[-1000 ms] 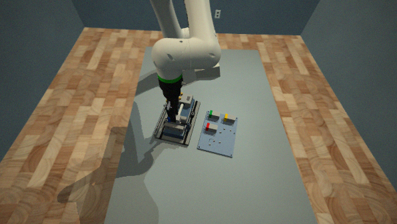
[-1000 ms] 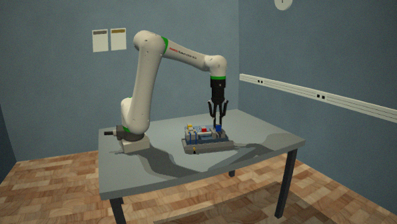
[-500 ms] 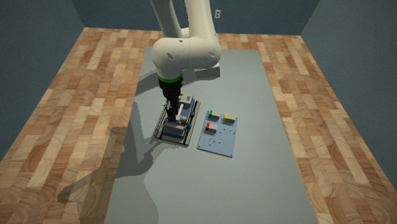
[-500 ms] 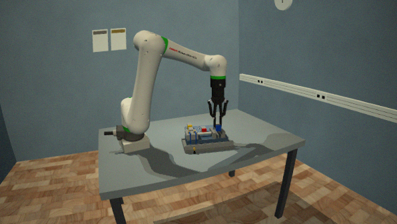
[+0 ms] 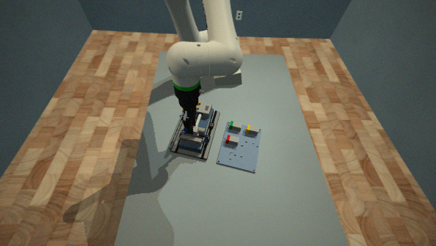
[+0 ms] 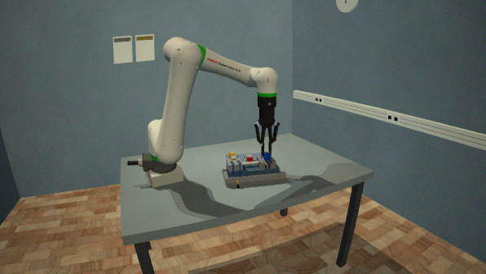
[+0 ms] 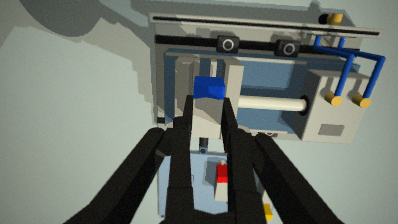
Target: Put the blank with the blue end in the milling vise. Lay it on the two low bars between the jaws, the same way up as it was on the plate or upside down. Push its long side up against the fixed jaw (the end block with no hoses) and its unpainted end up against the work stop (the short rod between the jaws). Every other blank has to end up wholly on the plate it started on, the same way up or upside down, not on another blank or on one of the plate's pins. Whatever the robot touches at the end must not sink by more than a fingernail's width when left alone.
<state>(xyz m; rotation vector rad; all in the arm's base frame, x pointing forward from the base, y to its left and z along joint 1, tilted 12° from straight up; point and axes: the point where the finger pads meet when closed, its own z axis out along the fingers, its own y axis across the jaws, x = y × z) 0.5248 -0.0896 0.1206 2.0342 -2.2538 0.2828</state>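
My gripper [image 7: 207, 107] is shut on the blank with the blue end [image 7: 209, 87]. It holds the blank over the milling vise [image 7: 260, 85], in the gap between the jaw on the left [image 7: 185, 75] and the jaw on the white rod [image 7: 232, 75]. The blank's unpainted end shows between the fingers, but not whatever lies under it, so I cannot tell whether it rests on the low bars. The block with blue hoses [image 7: 332, 107] is at the vise's other end. In the top view the gripper [image 5: 187, 122] stands upright over the vise [image 5: 194, 133], with the blue end [image 5: 185, 130] just below the fingers.
The pin plate [image 5: 238, 146] lies right of the vise, carrying blanks with a green end [image 5: 234, 126], a yellow end [image 5: 252, 129] and a red end [image 5: 231, 139]. The plate's front part shows only pins. The arm's base stands at the back of the table.
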